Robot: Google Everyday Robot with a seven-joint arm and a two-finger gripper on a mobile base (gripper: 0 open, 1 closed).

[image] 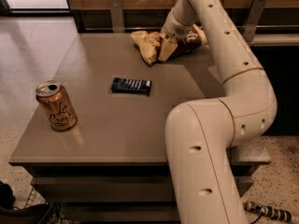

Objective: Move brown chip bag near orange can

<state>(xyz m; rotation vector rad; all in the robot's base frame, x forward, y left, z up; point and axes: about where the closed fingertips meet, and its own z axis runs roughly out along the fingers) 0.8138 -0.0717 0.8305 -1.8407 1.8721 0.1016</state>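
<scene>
The brown chip bag [152, 45] lies crumpled at the far side of the grey table [117, 125], with pale yellow ends and a brown middle. My gripper [169, 37] is down on the bag's middle, reaching from the right over its brown part. The arm hides part of the bag's right end. The orange can [56, 105] stands upright near the table's front left edge, far from the bag.
A small dark blue wrapped bar [131, 85] lies mid-table between the bag and the can. My arm [219, 125] fills the right side of the view. A dark wall with metal brackets [116, 14] runs behind the table.
</scene>
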